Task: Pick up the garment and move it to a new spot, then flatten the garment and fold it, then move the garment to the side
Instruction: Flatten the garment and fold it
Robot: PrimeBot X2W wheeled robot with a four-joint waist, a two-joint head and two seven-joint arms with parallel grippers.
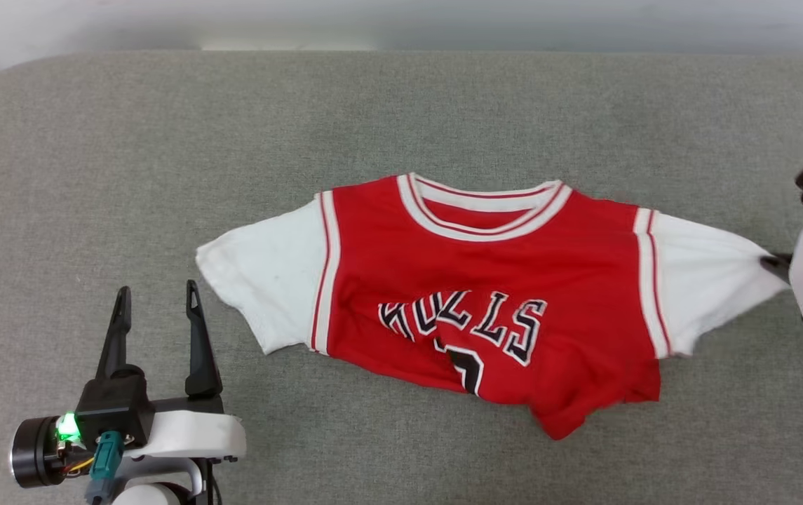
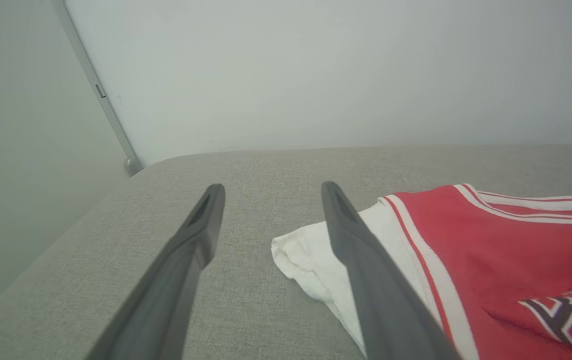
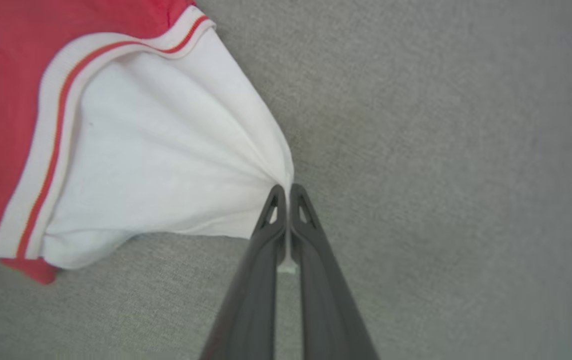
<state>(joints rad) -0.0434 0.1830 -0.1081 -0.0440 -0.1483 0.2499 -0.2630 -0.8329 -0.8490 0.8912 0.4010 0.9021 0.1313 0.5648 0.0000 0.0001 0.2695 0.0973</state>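
So the left gripper hangs with its two fingers spread wide and nothing between them, well above the grey padded surface. The left sleeve lies a bit ahead of those fingertips and off to their right, near but not touching as far as I can tell.

The garment lies front-up across the middle of the pad, collar on the far side. Its lower hem is rucked up and bunched under the lettering, so it's not flat yet.

Over on the right, the right gripper is pinched closed on the very edge of the right sleeve, with white cloth fanning out in pleats from the tips.

What worries me is that it's a tiny bite of fabric. Tug hard and the sleeve could slide out from between the tips. With only one side held, pulling probably drags the whole shirt sideways or stretches the sleeve instead of smoothing that crumpled hem. I'd say the left side needs its own grab first.
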